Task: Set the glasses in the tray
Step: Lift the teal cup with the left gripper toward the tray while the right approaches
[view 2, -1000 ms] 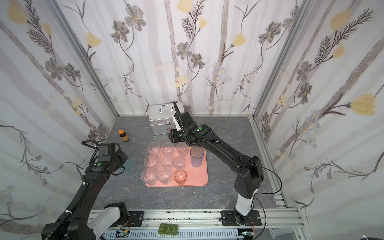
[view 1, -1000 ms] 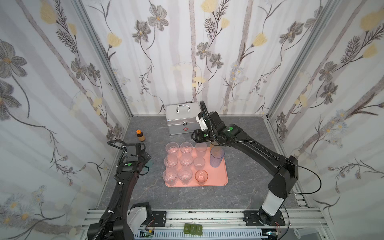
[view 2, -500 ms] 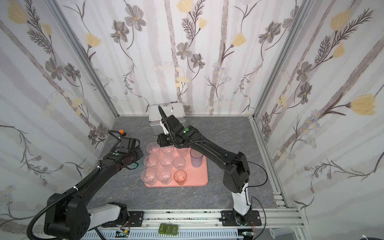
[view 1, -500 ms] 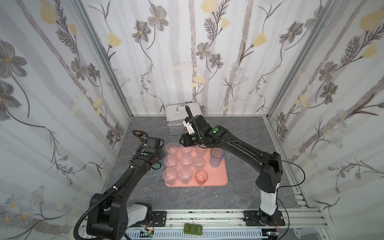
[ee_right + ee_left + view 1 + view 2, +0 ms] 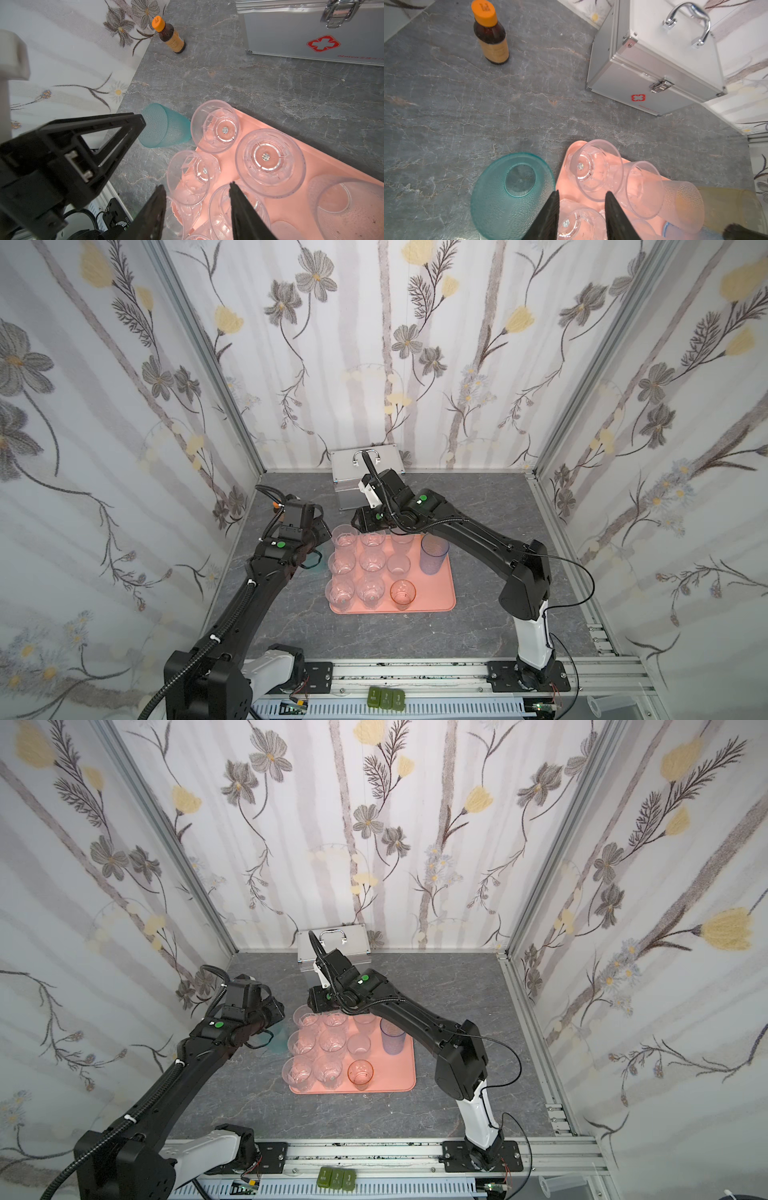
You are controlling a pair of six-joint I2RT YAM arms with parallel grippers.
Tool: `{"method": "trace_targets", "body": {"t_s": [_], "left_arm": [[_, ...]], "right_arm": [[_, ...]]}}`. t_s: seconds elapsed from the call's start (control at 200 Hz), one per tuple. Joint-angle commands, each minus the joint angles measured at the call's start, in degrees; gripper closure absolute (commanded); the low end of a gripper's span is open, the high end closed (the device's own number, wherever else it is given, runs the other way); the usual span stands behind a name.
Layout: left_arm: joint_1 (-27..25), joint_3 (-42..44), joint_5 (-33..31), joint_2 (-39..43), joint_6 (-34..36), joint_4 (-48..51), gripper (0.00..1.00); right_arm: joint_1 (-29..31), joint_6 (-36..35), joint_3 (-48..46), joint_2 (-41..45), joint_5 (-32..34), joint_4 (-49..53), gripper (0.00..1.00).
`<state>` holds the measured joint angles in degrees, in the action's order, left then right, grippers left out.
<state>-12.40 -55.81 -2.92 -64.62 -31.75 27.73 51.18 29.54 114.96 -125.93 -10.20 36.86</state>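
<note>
The teal glass (image 5: 512, 195) stands upright on the grey table (image 5: 498, 506), just beside the tray (image 5: 432, 597) at its far left corner and outside the rim. The left gripper (image 5: 582, 193) hangs low over that corner. Its jaws are apart with nothing clamped between them, and the fingers hang above the glasses.

On the tray, small clear glasses (image 5: 372, 562) stand upright in close rows on its left part. A short pink glass (image 5: 402, 593) stands at the near end of the third row, and a tall blue glass (image 5: 434, 553) is to their right.

The right gripper (image 5: 197, 185) reaches across to the tray's far left corner. Its jaws are spread above the clear glasses there and grip none of them.

Beyond the tray's far edge sits a silver case (image 5: 368, 472). A brown bottle (image 5: 491, 35) with an orange cap stands beyond the far left corner, well apart from the tray.
</note>
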Motion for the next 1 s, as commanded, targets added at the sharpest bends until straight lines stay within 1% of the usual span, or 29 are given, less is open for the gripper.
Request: {"method": "trace_targets", "body": {"t_s": [0.0,0.1,0.205,0.245,0.34,0.43,0.555,0.635,0.715,0.78,0.884,0.994], "left_arm": [[0.86,-2.44,-6.28,3.36,3.46,2.66,0.60],[4.86,-1.30,-11.50,5.45,6.30,2.45,0.59],[10.98,2.40,-12.88,6.72,6.60,1.10,0.57],[13.71,4.93,-11.27,8.17,5.69,-0.80,0.57],[20.54,11.34,-4.12,12.10,1.10,-5.57,0.55],[23.89,16.87,0.31,14.28,-2.72,-9.91,0.51],[25.32,21.81,5.21,13.12,-5.39,-16.14,0.46],[25.32,22.82,7.26,11.67,-5.96,-19.30,0.43],[25.32,22.68,8.98,9.65,-5.54,-21.89,0.40],[25.24,21.68,9.50,7.36,-4.38,-21.93,0.40],[24.99,20.88,10.24,3.45,-3.47,-21.86,0.40],[22.30,20.83,8.19,1.07,-2.18,-21.75,0.40]], "right_arm": [[1.62,-1.16,4.51,-2.48,-0.58,1.75,0.49],[3.39,-2.80,12.14,-7.29,1.12,6.12,0.48],[5.20,-3.62,17.37,-11.00,4.46,8.68,0.47],[5.94,-3.76,17.67,-11.72,5.61,8.42,0.47],[7.17,-3.66,17.67,-13.03,8.19,7.15,0.46],[7.81,-2.84,17.78,-14.54,8.90,4.98,0.45],[8.07,-1.22,18.10,-16.73,7.97,0.01,0.44],[8.06,-0.21,18.85,-18.54,7.90,-2.76,0.44],[7.97,0.68,20.91,-20.33,7.39,-3.10,0.45],[8.08,0.93,21.46,-19.96,7.37,-2.72,0.45],[8.02,-0.04,21.28,-18.21,9.14,-1.83,0.45],[7.98,-1.03,20.88,-16.49,10.27,-1.03,0.45]]}}
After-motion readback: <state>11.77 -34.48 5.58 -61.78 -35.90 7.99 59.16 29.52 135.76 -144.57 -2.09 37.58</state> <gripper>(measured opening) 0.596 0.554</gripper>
